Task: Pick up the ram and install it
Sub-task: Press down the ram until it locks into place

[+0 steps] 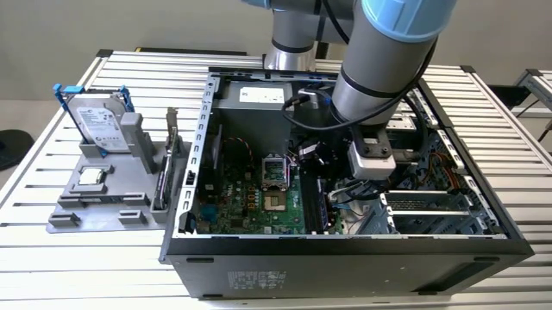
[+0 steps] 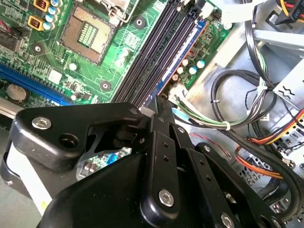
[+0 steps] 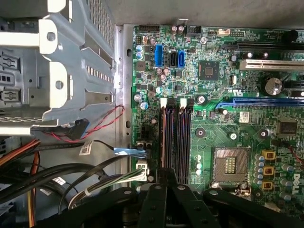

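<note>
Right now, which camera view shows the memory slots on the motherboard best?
The first wrist view: the memory slots show side by side, open along most of their length. In the second wrist view they run slanted until the claw covers them. In the exterior view they are thin dark strips.

a robotics lab or workshop. an open computer case (image 1: 345, 258) sits on a slatted metal counter (image 1: 52, 258) beneath a robot arm (image 1: 379, 71). a grey parts fixture (image 1: 103, 200) stands beside it.

A legible DELL logo on the motherboard.
</note>
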You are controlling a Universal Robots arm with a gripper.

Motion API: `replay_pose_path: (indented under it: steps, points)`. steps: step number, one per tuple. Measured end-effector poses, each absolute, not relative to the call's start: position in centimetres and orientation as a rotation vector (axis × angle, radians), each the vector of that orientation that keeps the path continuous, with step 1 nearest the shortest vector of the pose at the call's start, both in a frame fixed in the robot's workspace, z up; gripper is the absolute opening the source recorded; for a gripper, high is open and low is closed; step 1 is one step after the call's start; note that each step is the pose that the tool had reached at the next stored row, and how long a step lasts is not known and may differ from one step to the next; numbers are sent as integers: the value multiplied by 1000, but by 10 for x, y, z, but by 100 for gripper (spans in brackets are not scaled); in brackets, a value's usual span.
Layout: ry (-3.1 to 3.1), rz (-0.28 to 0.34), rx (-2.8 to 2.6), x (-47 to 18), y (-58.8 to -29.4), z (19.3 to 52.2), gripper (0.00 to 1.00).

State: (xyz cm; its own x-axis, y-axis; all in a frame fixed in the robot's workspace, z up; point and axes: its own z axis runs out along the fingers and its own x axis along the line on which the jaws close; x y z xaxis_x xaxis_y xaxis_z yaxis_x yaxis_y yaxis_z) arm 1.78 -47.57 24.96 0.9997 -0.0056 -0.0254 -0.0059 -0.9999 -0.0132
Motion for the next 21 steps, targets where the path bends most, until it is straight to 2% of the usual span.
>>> replay_pose_path:
  steps: [21]
  points:
    - [-1, 40, -3117, 17, -482, 250, 0]
